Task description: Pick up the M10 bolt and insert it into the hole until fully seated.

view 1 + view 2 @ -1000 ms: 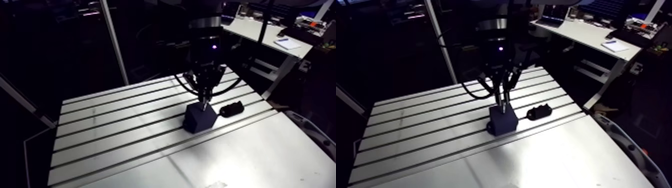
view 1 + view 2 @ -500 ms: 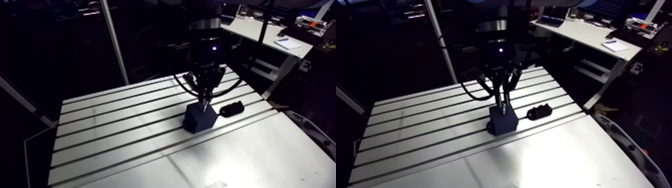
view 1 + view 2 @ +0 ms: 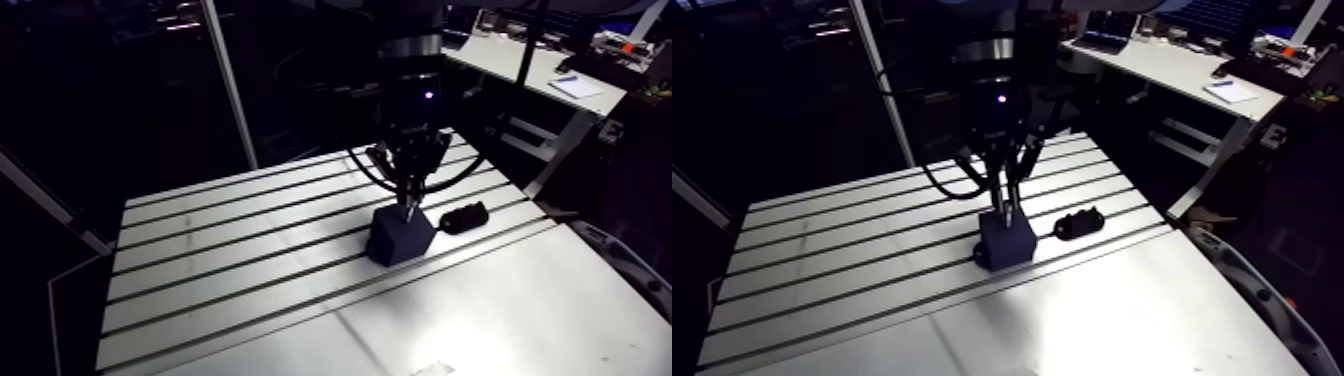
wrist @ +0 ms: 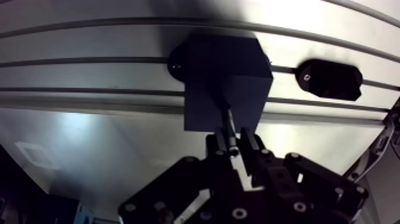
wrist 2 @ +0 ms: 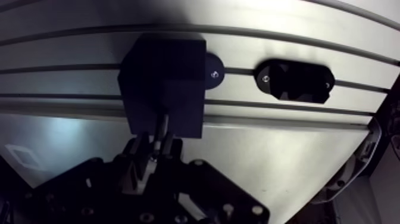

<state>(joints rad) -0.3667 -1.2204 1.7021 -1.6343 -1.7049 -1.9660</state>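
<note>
The gripper (image 4: 235,146) is clamped narrowly on the M10 bolt (image 4: 227,119), a slim, dull-grey shank standing upright. Its lower end meets the top of the dark block (image 4: 223,71). In the arm view, a black fixture (image 3: 463,216) lies at the block's 2 o'clock.

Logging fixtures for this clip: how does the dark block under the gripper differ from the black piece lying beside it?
The block is a tall, square-sided cube; the low black piece is flat and elongated with tapered ends. The block sits directly under the gripper, whose jaws hold the bolt at its top face; the low black piece lies apart, touched by nothing. Both are dark and sit on the slotted table.
</note>
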